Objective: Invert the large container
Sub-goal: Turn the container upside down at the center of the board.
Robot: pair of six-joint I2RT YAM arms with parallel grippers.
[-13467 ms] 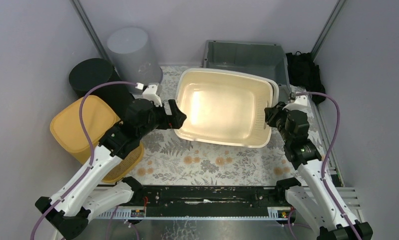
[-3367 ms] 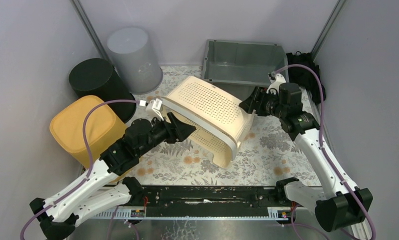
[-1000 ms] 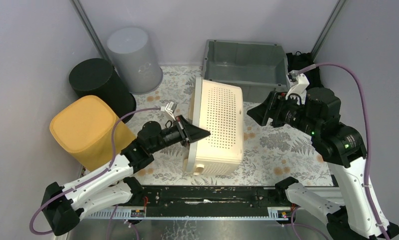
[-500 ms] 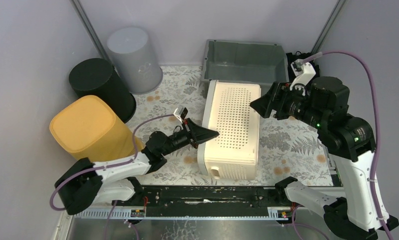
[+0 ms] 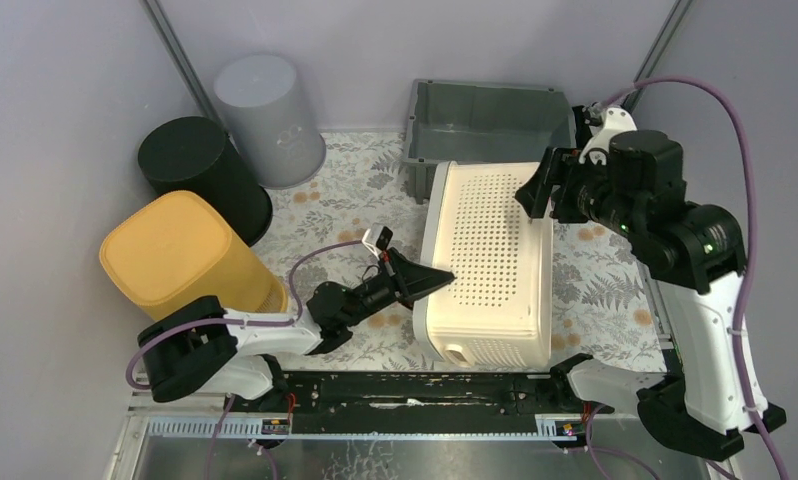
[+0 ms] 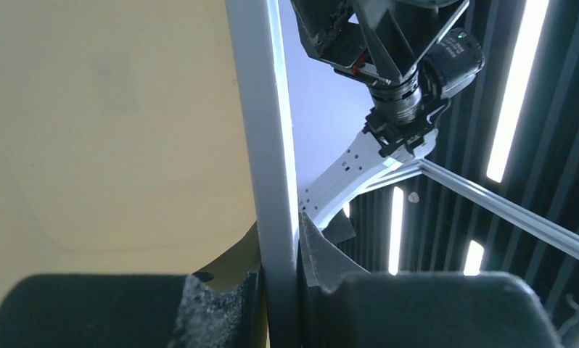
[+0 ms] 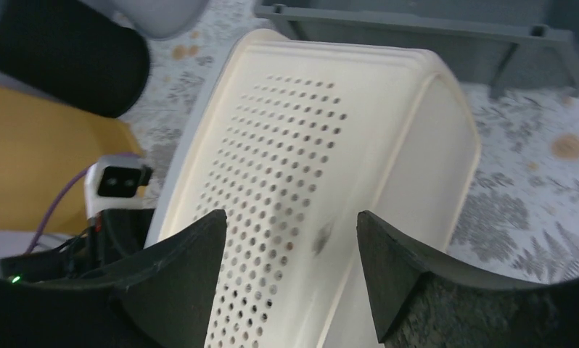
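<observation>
The large container [image 5: 490, 260] is a cream perforated basket lying on its side with a holed wall facing up on the floral mat, right of centre. My left gripper [image 5: 441, 276] reaches in low from the left and is shut on the container's left rim. In the left wrist view that rim [image 6: 266, 130] runs as a pale vertical strip pinched between the pads of the gripper [image 6: 279, 290], with the cream wall [image 6: 105, 116] beside it. My right gripper [image 5: 535, 193] hovers open over the container's far right corner. In the right wrist view, the gripper [image 7: 290, 239] frames the holed wall [image 7: 301, 159] without touching it.
A grey bin [image 5: 485, 118] stands directly behind the container. On the left stand a pale grey tub [image 5: 268, 112], a black tub [image 5: 197, 170] and a yellow tub [image 5: 180, 262], all upside down. The booth walls close in on both sides.
The container has swung rightward and turned from open side up onto its side. My left gripper closed on the rim. The right gripper rose and opened.
</observation>
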